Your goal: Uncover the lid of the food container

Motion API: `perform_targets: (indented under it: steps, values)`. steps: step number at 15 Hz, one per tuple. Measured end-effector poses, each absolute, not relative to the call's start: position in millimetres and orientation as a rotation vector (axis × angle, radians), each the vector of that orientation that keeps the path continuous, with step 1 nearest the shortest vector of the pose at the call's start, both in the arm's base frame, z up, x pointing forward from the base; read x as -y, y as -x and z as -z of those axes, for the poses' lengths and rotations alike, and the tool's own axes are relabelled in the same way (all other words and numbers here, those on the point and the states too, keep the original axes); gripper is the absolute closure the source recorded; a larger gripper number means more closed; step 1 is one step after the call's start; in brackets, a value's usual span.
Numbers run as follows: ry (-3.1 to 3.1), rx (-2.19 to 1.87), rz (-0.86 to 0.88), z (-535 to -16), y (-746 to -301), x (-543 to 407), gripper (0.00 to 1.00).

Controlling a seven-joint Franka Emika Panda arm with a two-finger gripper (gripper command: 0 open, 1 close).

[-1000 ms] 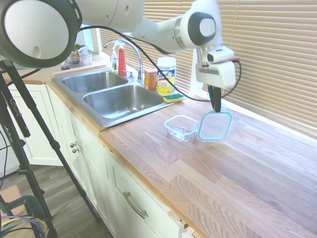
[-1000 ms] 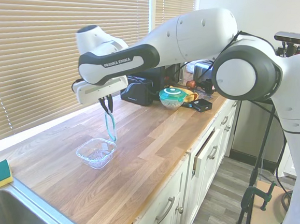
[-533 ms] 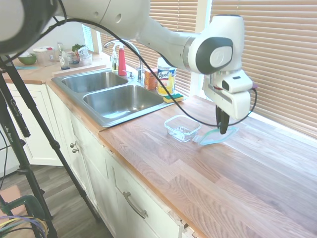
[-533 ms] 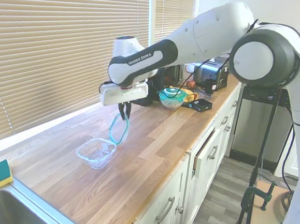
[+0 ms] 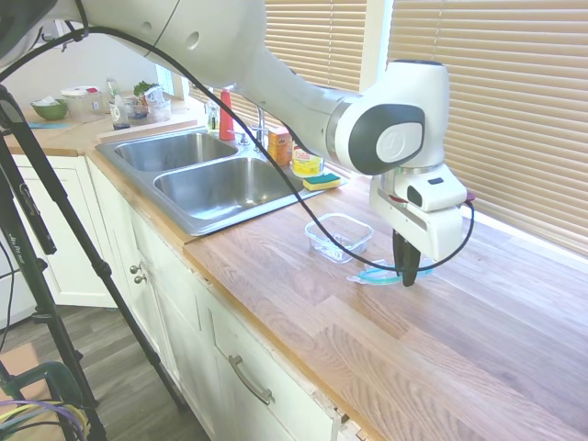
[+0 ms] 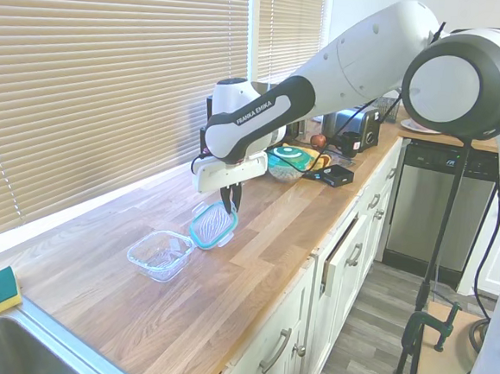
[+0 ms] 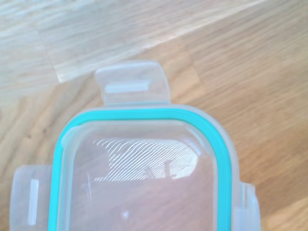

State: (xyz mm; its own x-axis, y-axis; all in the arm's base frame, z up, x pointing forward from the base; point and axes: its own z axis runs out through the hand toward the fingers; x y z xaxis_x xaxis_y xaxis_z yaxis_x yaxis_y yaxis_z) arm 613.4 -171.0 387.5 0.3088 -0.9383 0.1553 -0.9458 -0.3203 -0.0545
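— Where did we find the lid (image 6: 213, 226)?

— Off the food container (image 6: 161, 254) and held at a tilt over the wooden worktop (image 6: 252, 265), just beside the container on the side away from the sink (image 5: 209, 175). In the wrist view we saw its teal seal rim and clear snap tabs (image 7: 132, 84) over bare wood.

— And the fingers (image 6: 233, 196)?

— We saw them pointing down at the lid's far edge, close together. They pinched the rim, and the gripper (image 5: 406, 275) stood right at the lid's edge in both outside views.

— How did the container sit?

— Upright and uncovered, well back from the worktop's front edge, between the lid and the sponge (image 5: 322, 181) by the sink corner.

— What room did we have around them?

— Open wood lay on all sides of the lid. The blinds (image 6: 102, 80) ran behind it. Farther along the worktop we saw a teal-lidded bowl (image 6: 288, 161) and dark appliances (image 6: 358, 131), well apart from the lid.
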Motion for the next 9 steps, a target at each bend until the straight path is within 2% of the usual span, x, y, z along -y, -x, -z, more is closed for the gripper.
perform_targets:
  steps: [9]
  values:
    - [-2.483,1.769,-0.268,-391.4,-609.9,171.2,0.00]
